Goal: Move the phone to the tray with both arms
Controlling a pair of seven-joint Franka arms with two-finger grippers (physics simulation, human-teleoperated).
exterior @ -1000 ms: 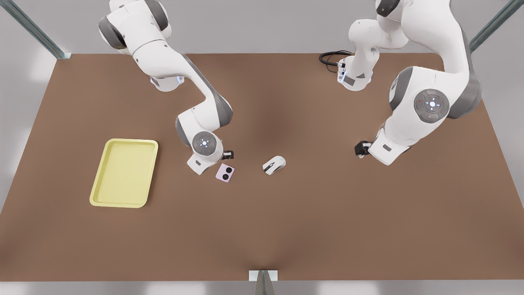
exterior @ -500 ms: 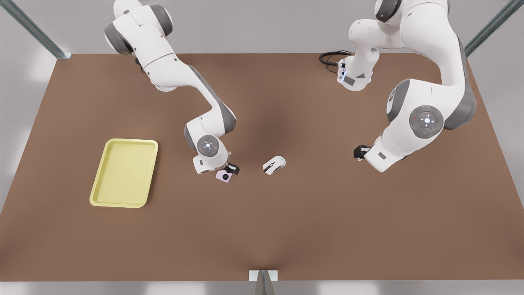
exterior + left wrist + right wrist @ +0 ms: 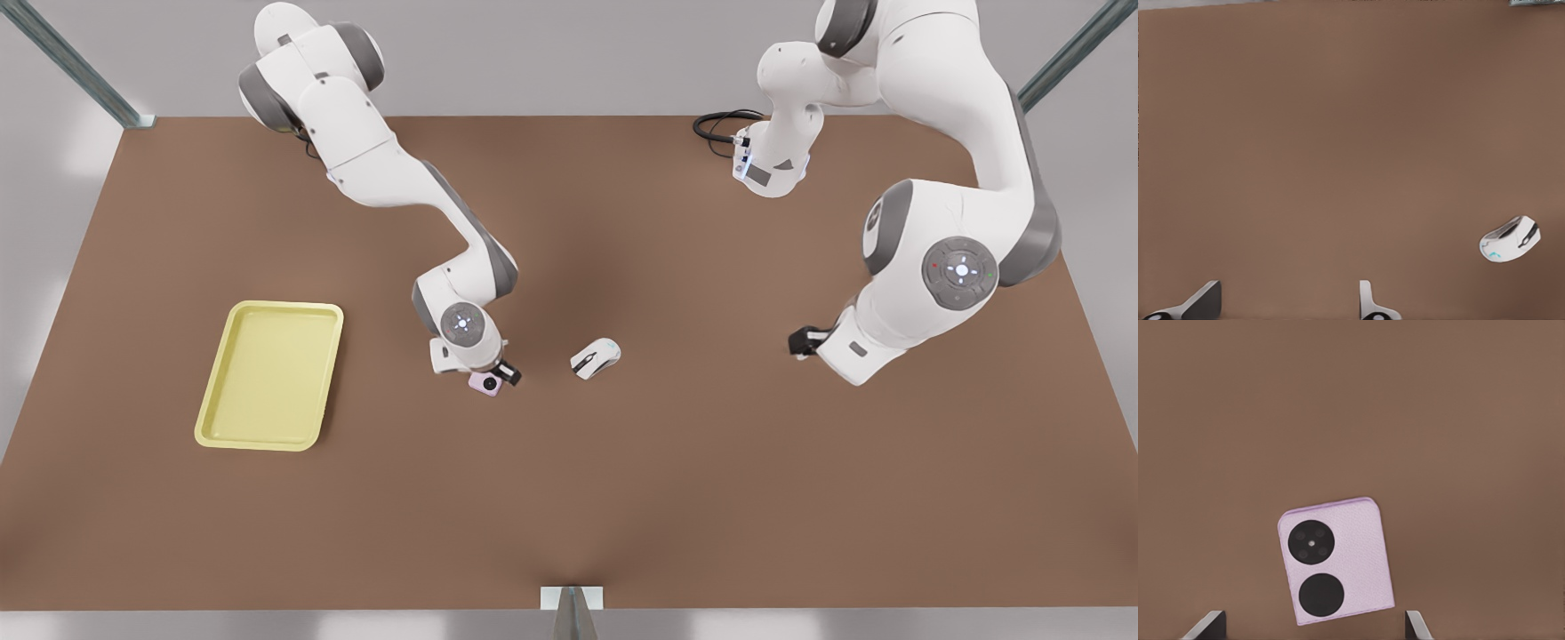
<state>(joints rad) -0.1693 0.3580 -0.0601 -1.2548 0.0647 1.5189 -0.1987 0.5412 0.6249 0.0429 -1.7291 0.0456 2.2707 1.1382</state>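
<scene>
Brown bench (image 3: pixel 622 498): right hand (image 3: pixel 1315 623) hovers over the pink phone (image 3: pixel 1336 560), fingers wide. Left hand (image 3: pixel 1288 303) waits open, well right of the mouse (image 3: pixel 595 357). Tray (image 3: pixel 206 418) sits apart.

The phone (image 3: pixel 1336 562) is a small flat pink slab with round corners. It has two black circles on its face, one with tiny dots inside. It lies flat on the brown worktop (image 3: pixel 622 498), face up and turned a bit crooked. In the front view only a pink corner of the phone shows.

The tray (image 3: pixel 270 374) is pale yellow, shallow and much bigger than the phone. It has round corners and a raised rim. It lies flat, well apart from the phone, toward the front view's left.
</scene>
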